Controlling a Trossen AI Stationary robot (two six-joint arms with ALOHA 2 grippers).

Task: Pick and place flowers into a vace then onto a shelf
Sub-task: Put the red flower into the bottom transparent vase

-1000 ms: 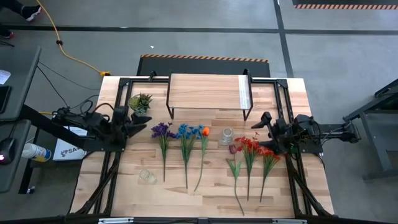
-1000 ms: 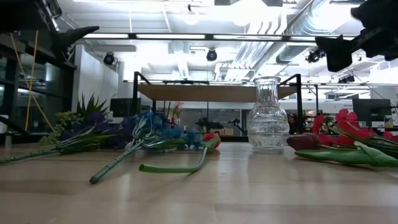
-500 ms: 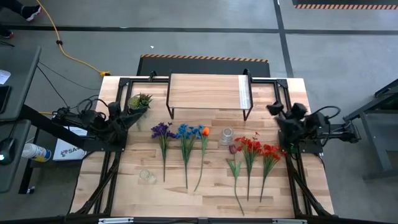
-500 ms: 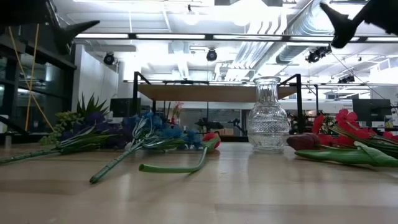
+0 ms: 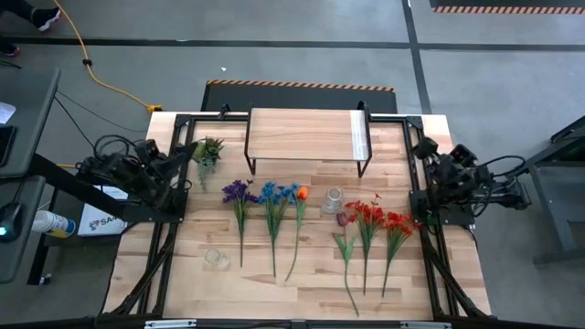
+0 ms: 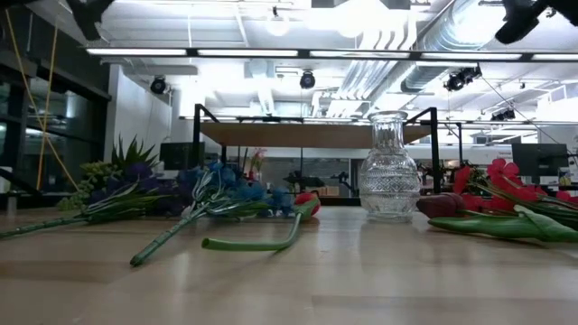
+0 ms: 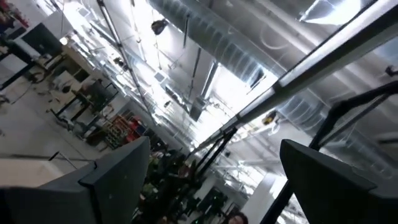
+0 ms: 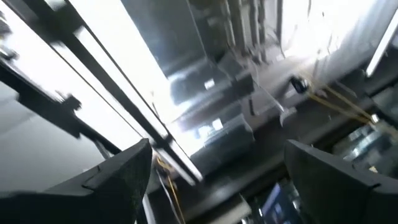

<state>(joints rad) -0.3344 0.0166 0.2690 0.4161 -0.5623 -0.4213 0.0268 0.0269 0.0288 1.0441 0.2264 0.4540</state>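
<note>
at table's side edges, left tool [image 5: 180,155] and right tool [image 5: 421,151] apparently raised, fingers apart, flowers [image 5: 274,206] between

Grey concrete floor [image 5: 302,55] with a yellow cable [image 5: 96,68] snaking across; overhead, bright strip lights [image 6: 271,52] and exposed ducts [image 6: 424,54].

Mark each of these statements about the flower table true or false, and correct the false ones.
1. The glass vase holds flowers. False: it is empty; every flower lies on the table.
2. The shelf has nothing on it. True.
3. The red flowers lie on the right arm's side of the vase. True.
4. The left gripper grips the purple flower. False: it is open, off by the table's edge.
5. The right gripper is open and empty. True.
</note>
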